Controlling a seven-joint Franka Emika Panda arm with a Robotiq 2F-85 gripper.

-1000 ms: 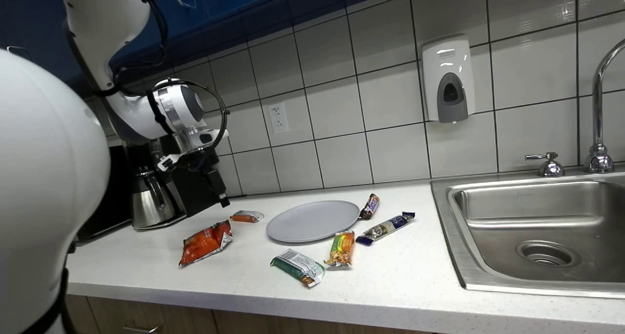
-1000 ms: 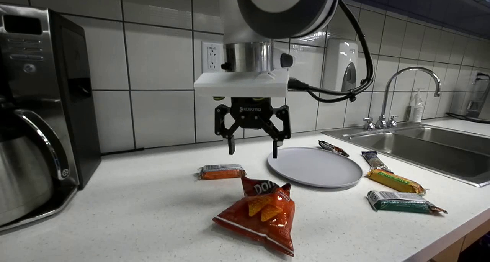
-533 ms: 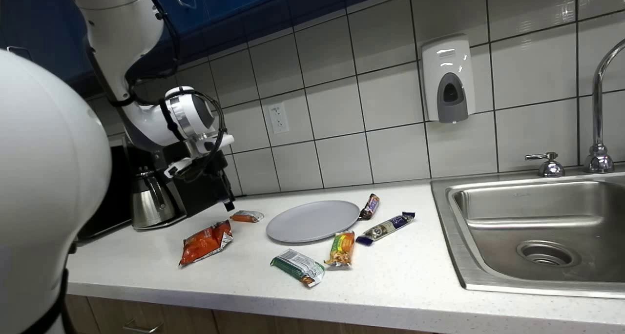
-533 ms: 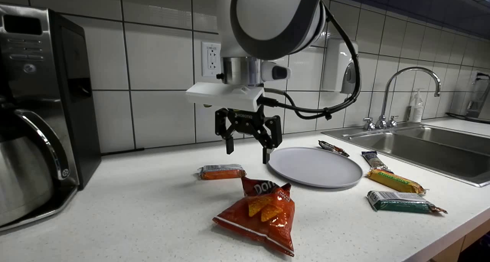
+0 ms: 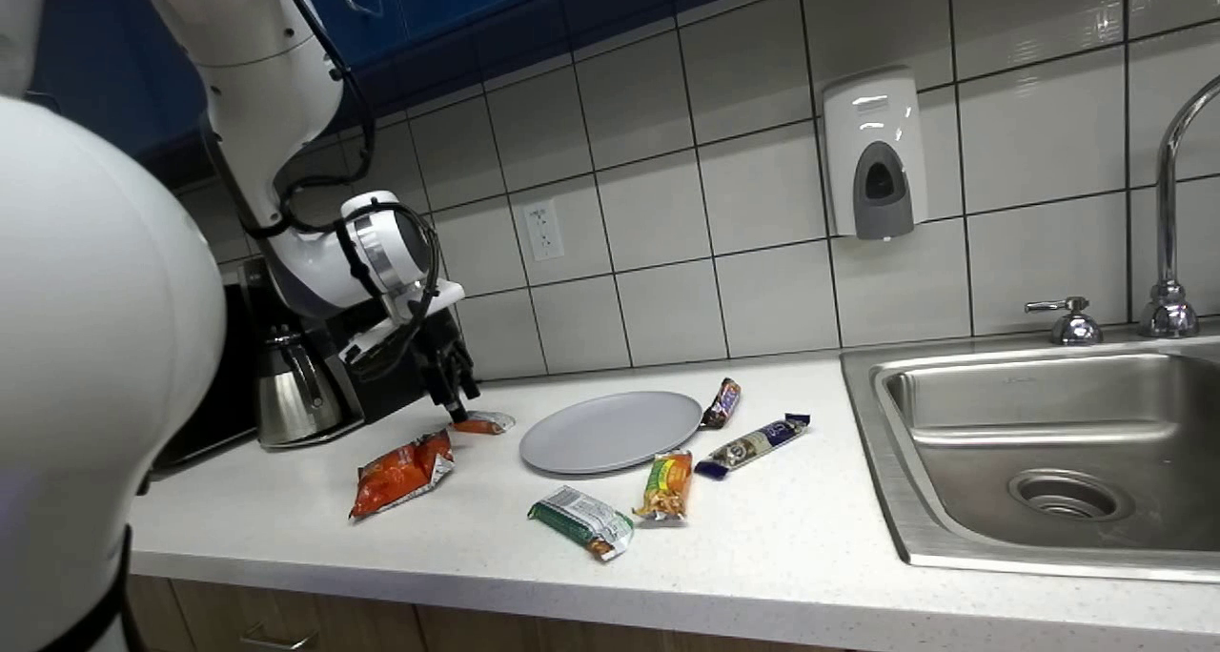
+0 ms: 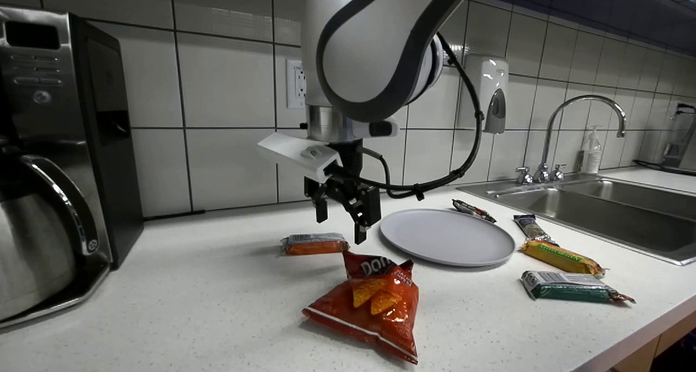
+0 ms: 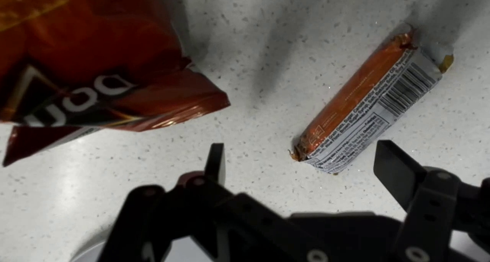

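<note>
Gripper (image 6: 341, 229) hangs above the white counter (image 6: 190, 307), jaws spread wide, nothing in its grasp. Nearest thing: an orange-and-silver snack bar (image 7: 363, 108), lying on the counter, barcode and fine print showing in the wrist view.

Bar relative to gripper — in the wrist view it runs diagonally, its near end falling within the span between the two fingers (image 7: 398, 174) and clear of both; the rest extends out ahead, up and to the right, barcode end farthest. In an exterior view the fingertips (image 5: 458, 411) appear at the bar's left end. Exact height over the bar: cannot tell.

Red chip bag (image 6: 370, 307) lies apart from the bar, at the left of the wrist view, beyond the finger on that side. Grey plate (image 6: 448, 236) is near the gripper — its rim just enters the bottom of the wrist view. Past the plate, well apart from the gripper: a green-and-white bar (image 6: 571, 287) and a yellow packet (image 6: 563, 258).
</note>
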